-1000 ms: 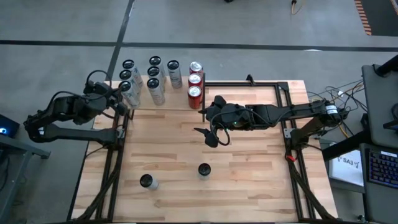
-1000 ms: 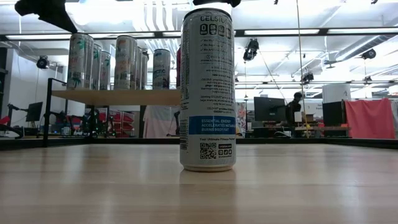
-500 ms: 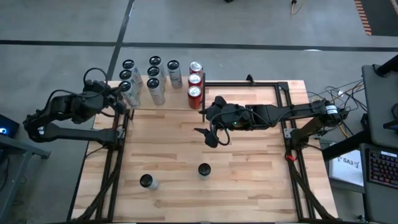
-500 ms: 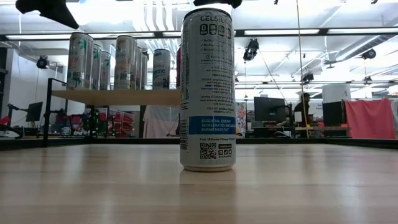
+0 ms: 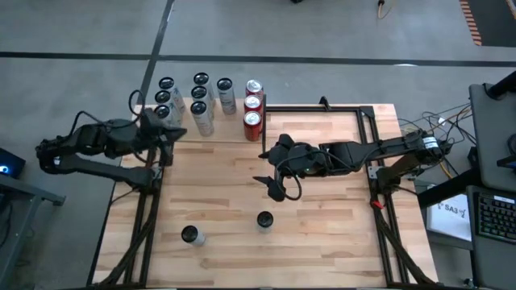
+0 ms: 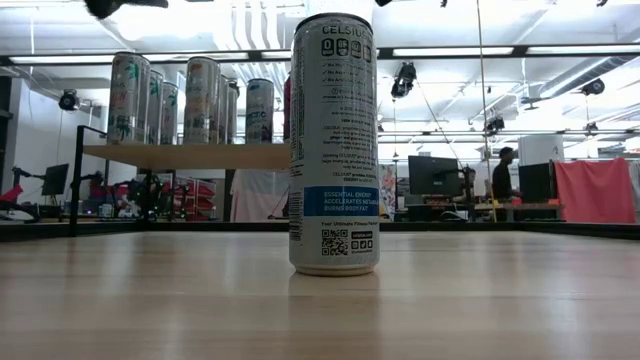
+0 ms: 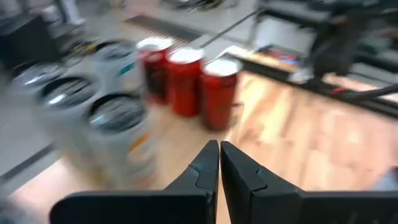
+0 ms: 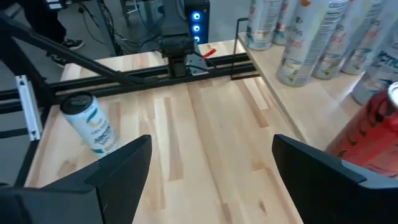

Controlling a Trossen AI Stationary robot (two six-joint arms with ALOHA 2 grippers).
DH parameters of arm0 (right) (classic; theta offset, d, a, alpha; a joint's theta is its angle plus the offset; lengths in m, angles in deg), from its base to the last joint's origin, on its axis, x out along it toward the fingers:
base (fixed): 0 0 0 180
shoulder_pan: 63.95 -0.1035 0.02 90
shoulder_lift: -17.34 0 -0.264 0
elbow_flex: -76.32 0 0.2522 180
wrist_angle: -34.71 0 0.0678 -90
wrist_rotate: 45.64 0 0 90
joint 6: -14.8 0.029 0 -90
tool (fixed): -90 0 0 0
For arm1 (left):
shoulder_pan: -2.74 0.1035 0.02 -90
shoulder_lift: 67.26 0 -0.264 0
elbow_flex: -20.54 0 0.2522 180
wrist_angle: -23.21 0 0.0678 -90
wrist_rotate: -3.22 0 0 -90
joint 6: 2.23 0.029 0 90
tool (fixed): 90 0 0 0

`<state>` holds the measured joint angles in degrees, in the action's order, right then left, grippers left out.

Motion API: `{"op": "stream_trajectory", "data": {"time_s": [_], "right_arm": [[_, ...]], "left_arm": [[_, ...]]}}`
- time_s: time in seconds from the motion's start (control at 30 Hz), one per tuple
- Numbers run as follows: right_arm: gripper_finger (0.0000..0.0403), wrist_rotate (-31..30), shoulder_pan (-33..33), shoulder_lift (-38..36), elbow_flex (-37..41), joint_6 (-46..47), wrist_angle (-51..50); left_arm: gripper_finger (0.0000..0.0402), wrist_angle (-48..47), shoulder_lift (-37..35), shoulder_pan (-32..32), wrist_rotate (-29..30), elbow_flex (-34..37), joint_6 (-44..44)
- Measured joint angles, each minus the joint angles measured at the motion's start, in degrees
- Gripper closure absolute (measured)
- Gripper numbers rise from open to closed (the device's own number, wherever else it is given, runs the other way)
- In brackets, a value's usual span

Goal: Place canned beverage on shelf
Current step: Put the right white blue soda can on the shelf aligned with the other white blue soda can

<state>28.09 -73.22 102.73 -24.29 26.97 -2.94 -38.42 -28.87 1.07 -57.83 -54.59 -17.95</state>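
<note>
The shelf (image 5: 226, 126) stands at the table's far left and carries several white cans (image 5: 199, 105) and three red cans (image 5: 252, 105), upright on their bases. Two more white cans stand upright on the tabletop near its front edge, one (image 5: 264, 219) near the middle and one (image 5: 191, 234) to its left; the low view shows one of them (image 6: 333, 145) close up. My left gripper (image 5: 174, 134) is shut and empty beside the shelf's left end, and its wrist view (image 7: 219, 158) faces the shelf's cans. My right gripper (image 5: 274, 182) hangs open and empty above mid-table, with a table can (image 8: 89, 122) ahead of it.
Black frame rails (image 5: 147, 217) run along the table's left and right sides and far right edge. Bare tabletop (image 5: 322, 234) lies to the right of the two standing cans. Beyond the table the low view shows a room with desks, monitors and a person (image 6: 503, 172).
My left gripper has drawn back from the white cans at the shelf's left end, swinging toward the table's near-right, and has turned and tipped upward; it stays shut. In the low view it has risen almost out of the picture. No can has moved.
</note>
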Motion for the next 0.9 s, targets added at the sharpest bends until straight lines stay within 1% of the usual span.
{"op": "stream_trajectory", "data": {"time_s": [0.13, 0.27, 0.37, 0.5, 0.57, 0.67, 0.73, 0.9], "right_arm": [[0.008, 0.0, -1.5, 0.0, 0.0, 0.9, 0.0], [0.008, 0.0, -3.2, 0.0, 0.0, 1.5, 0.0], [0.008, 0.0, -4.3, 0.0, 0.0, 2.4, 0.0], [0.008, 0.3, -5.7, 0.2, 0.0, 4.1, -1.8], [0.008, 0.6, -6.4, 0.6, 0.0, 5.1, -3.9], [0.008, 3.1, -7.0, 1.1, 0.0, 7.1, -8.3], [0.008, 4.7, -7.3, 1.6, 0.0, 9.0, -11.6], [0.0081, 4.7, -8.5, 2.2, 0.0, 13.7, -21.0]], "left_arm": [[0.0402, 4.0, 1.5, -7.1, 0.8, 0.0, 0.5], [0.0402, 6.8, 4.5, -15.3, 5.3, 0.2, 0.2], [0.0402, 9.1, 7.6, -21.1, 10.1, 0.2, -0.4], [0.0402, 11.4, 12.5, -27.5, 14.5, 0.2, -0.9], [0.0402, 12.8, 15.2, -29.9, 15.9, 0.2, -1.1], [0.0402, 14.9, 18.9, -32.4, 16.8, 0.2, -1.3], [0.0402, 16.5, 21.3, -33.2, 17.0, 0.2, -1.3], [0.0402, 20.4, 27.9, -33.6, 16.2, 0.2, -1.3]]}}
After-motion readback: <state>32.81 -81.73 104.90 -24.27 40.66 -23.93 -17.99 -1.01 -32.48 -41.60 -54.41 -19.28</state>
